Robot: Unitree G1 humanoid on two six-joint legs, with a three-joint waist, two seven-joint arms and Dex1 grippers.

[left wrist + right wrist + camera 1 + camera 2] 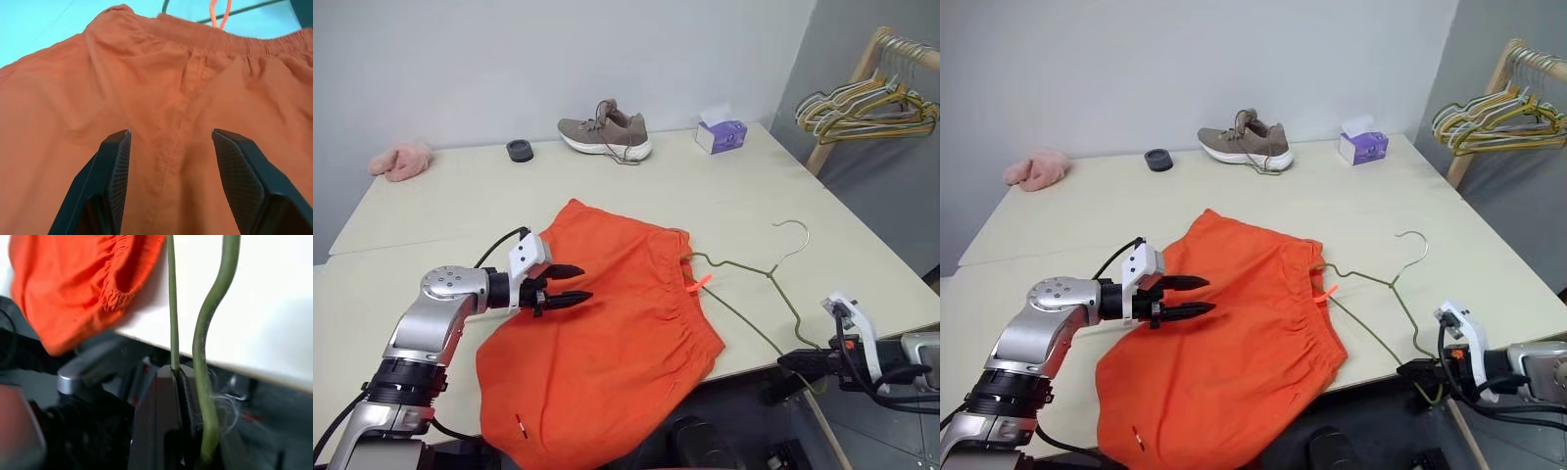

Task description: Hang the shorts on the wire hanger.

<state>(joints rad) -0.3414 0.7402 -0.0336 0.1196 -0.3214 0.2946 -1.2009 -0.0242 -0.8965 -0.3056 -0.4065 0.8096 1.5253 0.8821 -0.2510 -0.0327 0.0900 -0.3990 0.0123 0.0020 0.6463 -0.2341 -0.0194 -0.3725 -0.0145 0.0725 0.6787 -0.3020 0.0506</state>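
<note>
The shorts (607, 333) lie flat in the lower middle of the frame, one leg end hanging over the near edge of the surface (724, 186), the gathered waistband facing right. The hanger (759, 284) lies just right of them, its hook toward the middle right of the frame, one shoulder of the wire touching or slipping under the waistband beside the drawstring (698, 285), and its lower corner reaching past the surface's edge at lower right.

The right gripper (803, 360), at the lower right below the surface edge, is closed on the hanger's corner; in the right wrist view the wire runs straight into its clamped fingers. The left gripper (570, 284), at the left centre, hovers over the left part of the shorts with its jaws apart and nothing between them; the left wrist view shows the two fingers (110, 176) spread above the fabric near the centre seam.

As for progress, the hanger is secured but the shorts are not yet grasped or on the wire. Left to do, by my reading: take hold of the fabric, feed the hanger through or under the waistband, and lift so the shorts hang.

Farther out, a shoe (605, 134), a tissue box (722, 133), a small black ring (520, 150) and a pink cloth (401, 160) sit along the top of the surface; a bunch of hangers (871, 108) hangs at upper right.
</note>
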